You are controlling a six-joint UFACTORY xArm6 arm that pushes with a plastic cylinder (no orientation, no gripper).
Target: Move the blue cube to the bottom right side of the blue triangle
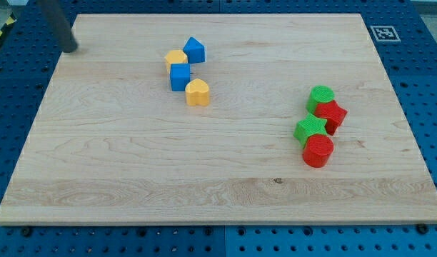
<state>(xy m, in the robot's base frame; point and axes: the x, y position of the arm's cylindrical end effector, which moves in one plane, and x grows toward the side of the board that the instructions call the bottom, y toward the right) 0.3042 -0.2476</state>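
Note:
The blue cube sits on the wooden board in the upper middle, just below and left of the blue triangle. A yellow block touches both at their left. A yellow heart-shaped block lies at the cube's lower right. My tip is at the board's top left edge, far to the left of the blue cube and touching no block.
At the view's right stands a cluster: a green cylinder, a red star, a green star and a red cylinder. A fiducial marker lies off the board's top right corner.

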